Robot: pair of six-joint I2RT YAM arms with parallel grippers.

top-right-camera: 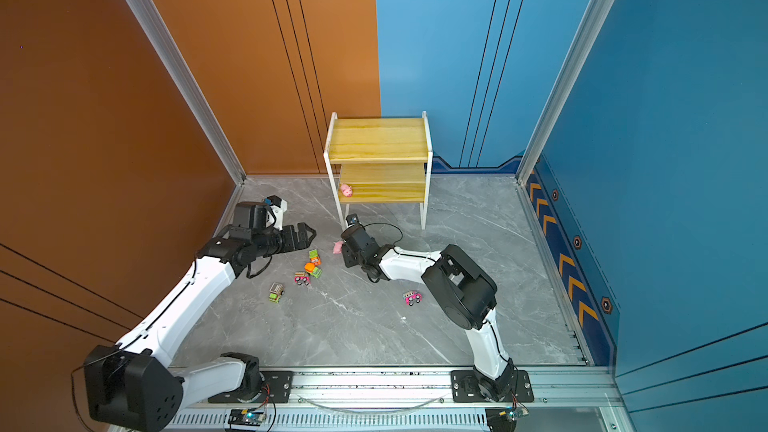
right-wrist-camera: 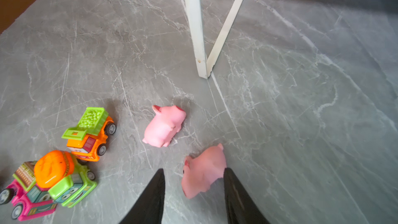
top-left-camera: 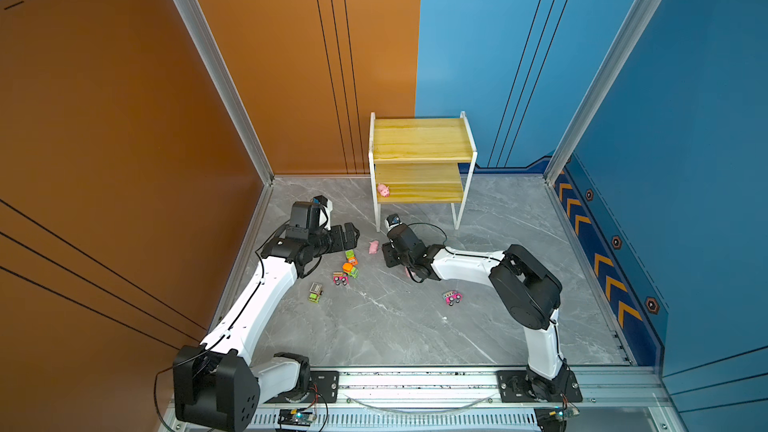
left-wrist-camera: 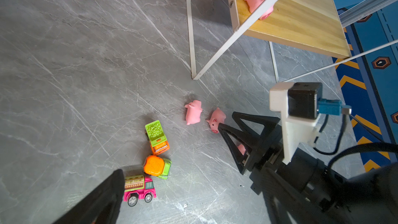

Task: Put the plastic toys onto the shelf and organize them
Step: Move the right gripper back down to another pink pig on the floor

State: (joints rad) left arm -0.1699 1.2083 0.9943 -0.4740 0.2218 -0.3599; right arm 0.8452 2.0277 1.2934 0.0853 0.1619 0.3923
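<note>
Grey marble-veined counter (top-left-camera: 415, 334). Orange walls (top-left-camera: 124, 118) at left, blue walls (top-left-camera: 685, 160) at right, meeting mid-rear. Aluminium posts (top-left-camera: 216, 72) mark the corners.

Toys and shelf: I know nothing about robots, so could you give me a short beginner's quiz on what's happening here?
1. True or false: the upper board of the shelf holds a pig.
2. How many trucks stand on the floor? A three, B five, C seven.
3. Fill in: the right gripper has its jaws on either side of a pink ____.

Key
1. False: the shelved pig sits on the lower board.
2. B
3. pig
</note>
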